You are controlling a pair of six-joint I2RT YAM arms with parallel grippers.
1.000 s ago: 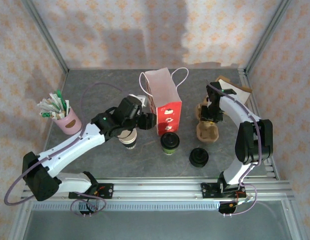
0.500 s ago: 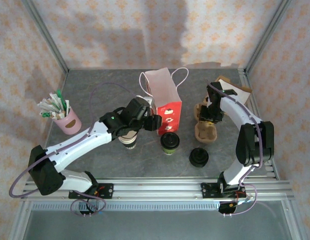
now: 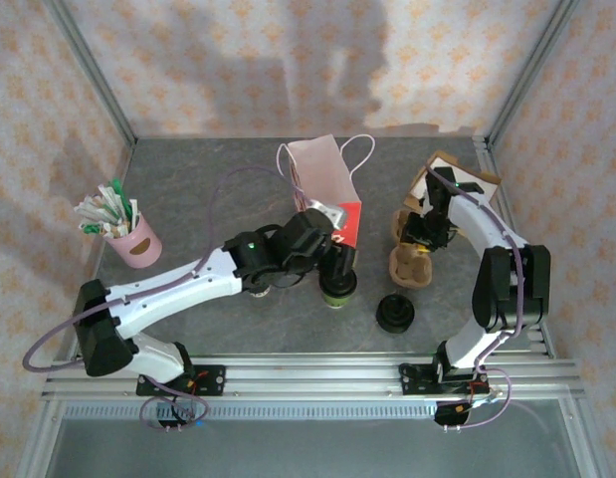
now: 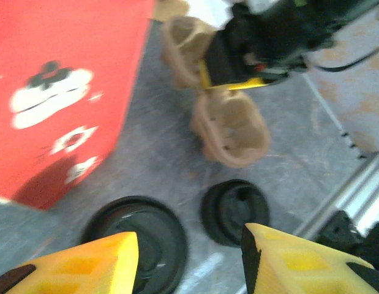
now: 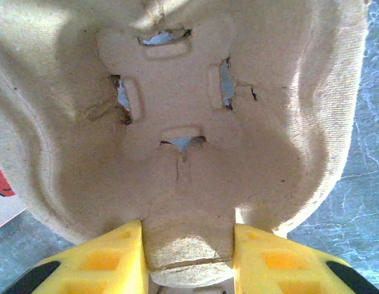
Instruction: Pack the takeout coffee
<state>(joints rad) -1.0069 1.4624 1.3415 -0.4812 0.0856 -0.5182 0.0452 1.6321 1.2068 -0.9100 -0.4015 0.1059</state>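
The takeout coffee (image 3: 337, 290), an olive-walled cup with a black lid (image 4: 137, 242), stands on the grey table just in front of the red paper bag (image 3: 330, 204). My left gripper (image 3: 334, 267) hovers right over it, open, with nothing between its yellow fingers (image 4: 85, 263); in the left wrist view the lid lies under the left finger. My right gripper (image 3: 424, 231) is shut on the middle ridge of the brown pulp cup carrier (image 5: 183, 122) (image 3: 411, 261), which rests on the table right of the bag.
A stack of black lids (image 3: 395, 314) lies near the front, right of the coffee (image 4: 235, 211). A pink cup of sachets and stirrers (image 3: 131, 242) stands at the left. Metal frame posts and patterned walls close in the sides and back.
My left arm has swung right, from over the open cup to above the lidded coffee, and its jaws have narrowed a little. The right gripper has stayed clamped on the carrier.
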